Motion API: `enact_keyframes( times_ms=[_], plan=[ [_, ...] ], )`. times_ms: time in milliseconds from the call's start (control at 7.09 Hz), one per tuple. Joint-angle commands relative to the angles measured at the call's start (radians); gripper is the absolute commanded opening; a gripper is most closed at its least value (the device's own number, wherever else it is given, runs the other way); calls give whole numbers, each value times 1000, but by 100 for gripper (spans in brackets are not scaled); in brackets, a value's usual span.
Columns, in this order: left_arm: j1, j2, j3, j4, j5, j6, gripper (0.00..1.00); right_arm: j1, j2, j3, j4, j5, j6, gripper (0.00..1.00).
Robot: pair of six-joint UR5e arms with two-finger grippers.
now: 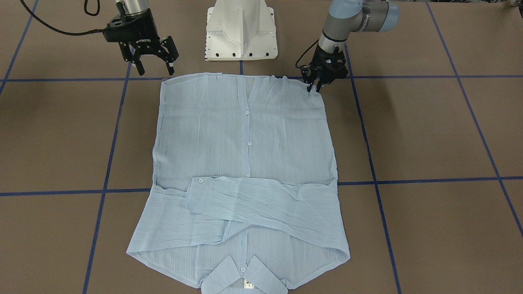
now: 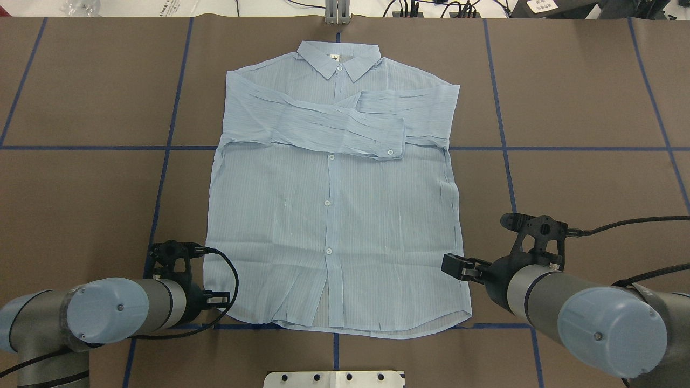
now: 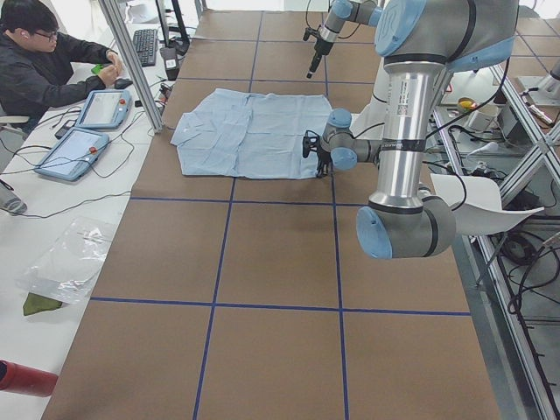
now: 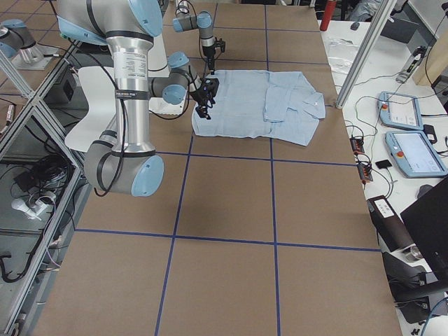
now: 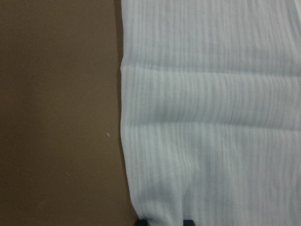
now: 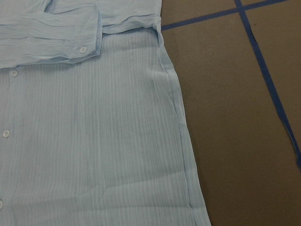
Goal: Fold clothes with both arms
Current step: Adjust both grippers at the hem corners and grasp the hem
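Note:
The light blue striped shirt lies flat, front up, collar at the far side, both sleeves folded across the chest. My left gripper is down at the shirt's near hem corner. In the left wrist view its two dark fingertips stand slightly apart with the cloth's edge between them. My right gripper hangs open above the table just outside the other hem corner, holding nothing. Its wrist view shows the shirt's side edge.
The white pedestal base stands just behind the hem. Blue tape lines grid the brown table. A person sits at a side desk with tablets beyond the collar end. An aluminium post rises there.

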Motion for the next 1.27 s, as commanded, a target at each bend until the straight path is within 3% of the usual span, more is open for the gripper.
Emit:
enact_keyframes(
  times_ms=[0,705,1128],
  plan=[
    [-19,3,-20,2,6,3,0,0,0,1,0,0,0,100],
    [-43,1,-27,3,8,17,0,-2,-3,-4,5,1,2,100],
    [-42,-25,-32,-3,6,13,0,-57,-88,-36,180,-63,38,100]
  ],
)
